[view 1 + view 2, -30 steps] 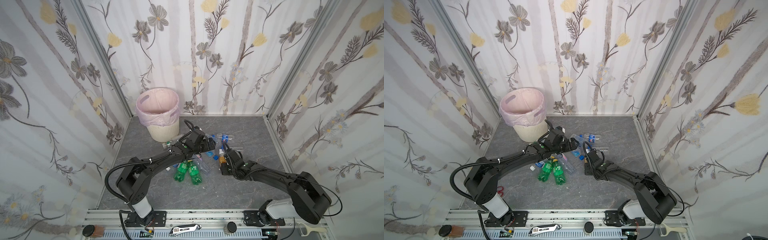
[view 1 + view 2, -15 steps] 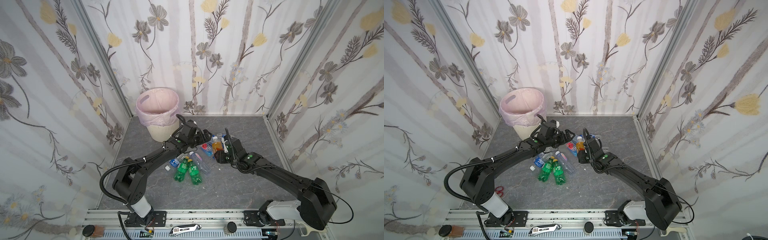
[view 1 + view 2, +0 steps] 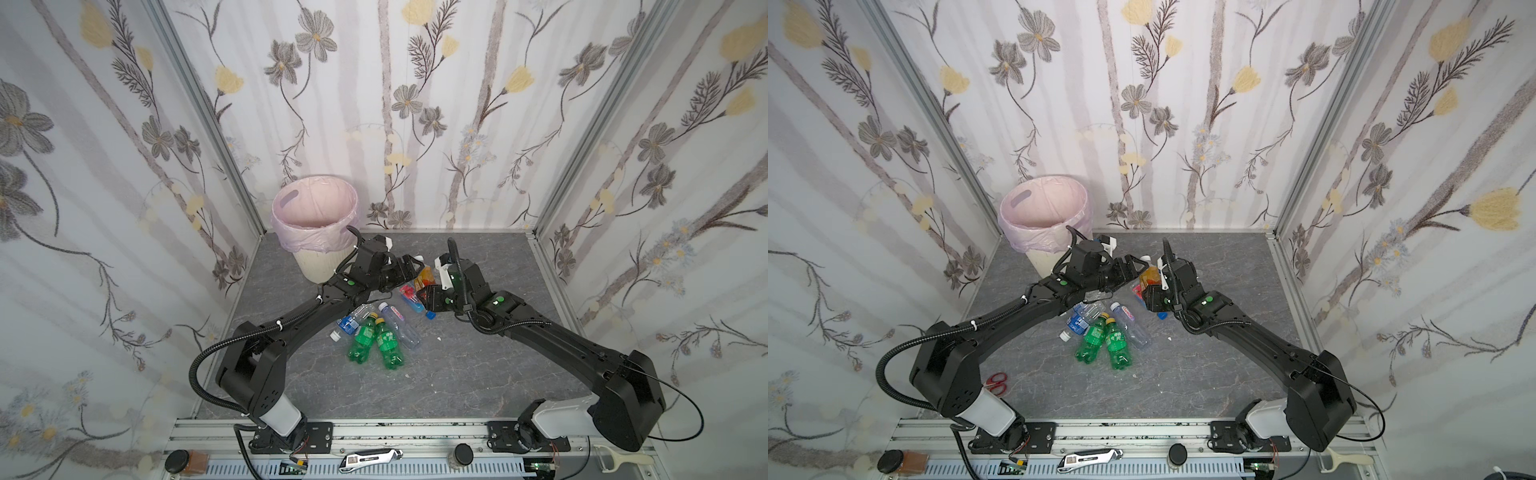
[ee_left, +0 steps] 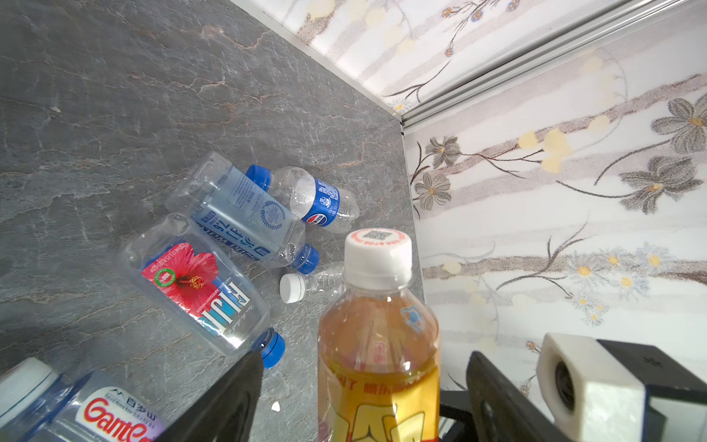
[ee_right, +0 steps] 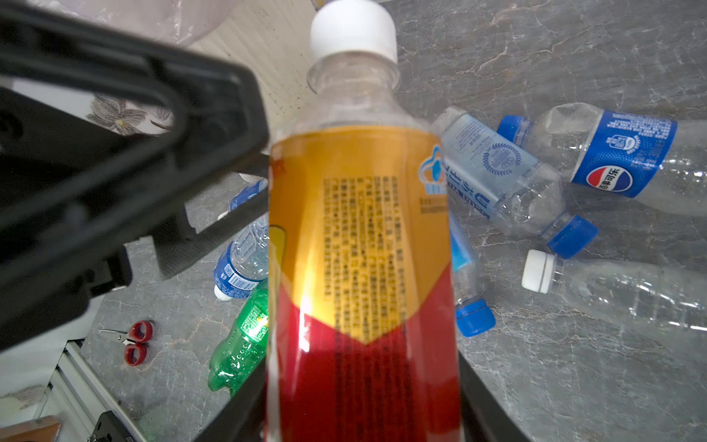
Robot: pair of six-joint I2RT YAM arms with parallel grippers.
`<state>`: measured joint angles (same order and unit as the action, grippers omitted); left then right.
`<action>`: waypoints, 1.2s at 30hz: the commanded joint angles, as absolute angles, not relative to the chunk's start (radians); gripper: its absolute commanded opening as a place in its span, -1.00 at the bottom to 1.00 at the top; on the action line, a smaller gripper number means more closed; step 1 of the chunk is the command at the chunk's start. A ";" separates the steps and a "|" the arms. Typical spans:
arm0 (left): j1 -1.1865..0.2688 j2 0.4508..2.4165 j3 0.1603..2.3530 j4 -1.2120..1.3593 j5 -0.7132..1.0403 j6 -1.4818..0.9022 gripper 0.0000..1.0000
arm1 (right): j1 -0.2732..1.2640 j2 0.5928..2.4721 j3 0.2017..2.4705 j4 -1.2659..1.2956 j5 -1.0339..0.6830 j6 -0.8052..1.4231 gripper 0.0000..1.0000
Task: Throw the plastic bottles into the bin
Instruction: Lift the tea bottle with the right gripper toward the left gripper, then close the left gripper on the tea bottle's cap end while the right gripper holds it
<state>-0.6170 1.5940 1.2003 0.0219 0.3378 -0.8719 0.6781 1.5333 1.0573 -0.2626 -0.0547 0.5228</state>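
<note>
Gripping the orange-red bottle [image 3: 424, 277] over the middle of the surface [image 3: 457, 374] in both top views, the right claw [image 3: 430, 286] kept its white cap on the far-edge side. The bin [image 3: 316, 266] stood in the far left corner.

From the left wrist, the left claw [image 4: 365, 367] stood wide astride it, with gaps on both sides. Beyond lay a FIJI bottle [image 4: 195, 291], a Gante bottle [image 4: 95, 417] and a Pepsi-logo bottle [image 4: 317, 199].

From the right wrist, its long axis ran straight out from the claw, and its label print was too blurred to read.
</note>
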 commanded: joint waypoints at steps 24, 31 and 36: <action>-0.615 1.587 1.167 0.098 0.339 -0.889 0.04 | 0.707 1.559 1.088 -0.168 -0.118 0.526 0.10; -0.613 1.590 1.170 0.097 0.339 -0.841 0.01 | 0.712 1.556 1.086 -0.154 -0.123 0.524 0.22; -0.606 1.592 1.166 0.097 0.330 -0.830 -0.06 | 0.716 1.550 1.085 -0.141 -0.121 0.519 0.35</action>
<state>-0.6106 1.5883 1.1660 0.0723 0.3405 -0.8555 0.7128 1.5562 1.0752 -0.2165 -0.1062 0.5228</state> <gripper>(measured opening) 0.557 0.668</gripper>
